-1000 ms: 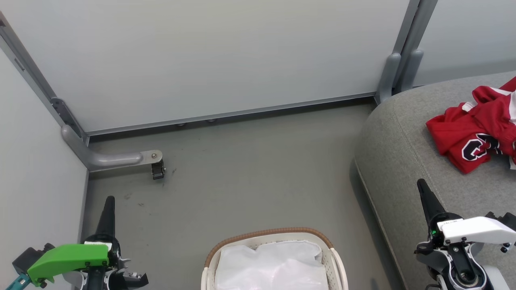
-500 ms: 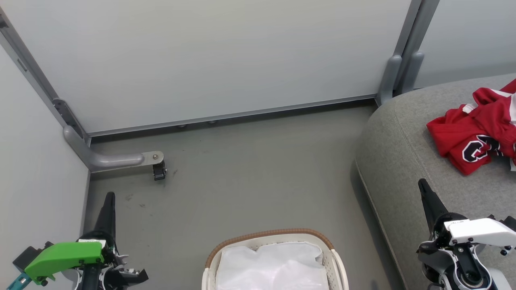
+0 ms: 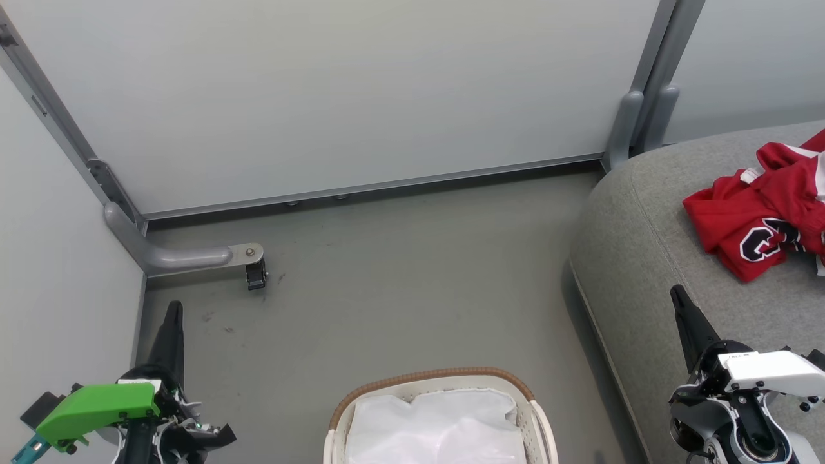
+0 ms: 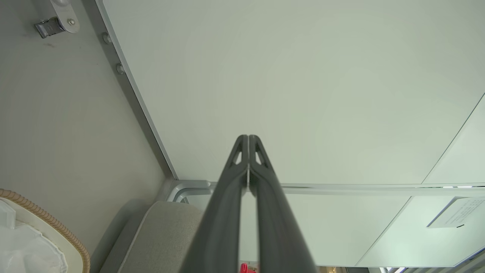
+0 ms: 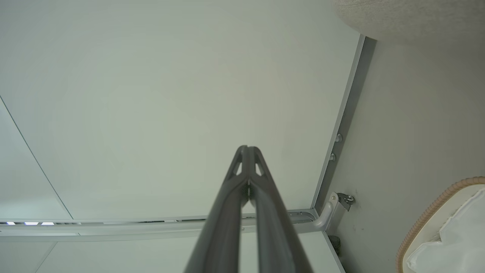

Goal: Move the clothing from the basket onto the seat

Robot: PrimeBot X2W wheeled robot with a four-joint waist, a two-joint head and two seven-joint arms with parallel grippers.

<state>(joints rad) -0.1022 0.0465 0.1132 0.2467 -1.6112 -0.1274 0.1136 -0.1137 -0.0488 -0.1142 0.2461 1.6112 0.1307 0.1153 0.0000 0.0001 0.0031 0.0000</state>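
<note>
The red clothing lies crumpled on the grey seat at the right, black-and-white numerals showing. At the bottom centre stands the white basket with its brown woven rim, and inside it I see the white liner. My left gripper is shut at the lower left, over the floor, holding nothing. Over the seat's front edge, my right gripper is also shut and holds nothing. In the left wrist view the fingers meet; the basket rim and the seat show at lower left.
Pale partition walls close the space at the back and left. A grey bracket foot with a small caster stands on the floor at the left. A grey post rises beside the seat's back corner. Grey floor lies between basket and walls.
The head view has shifted slightly. Both grippers sit about where they were, still shut. The clothing and basket have not moved.
</note>
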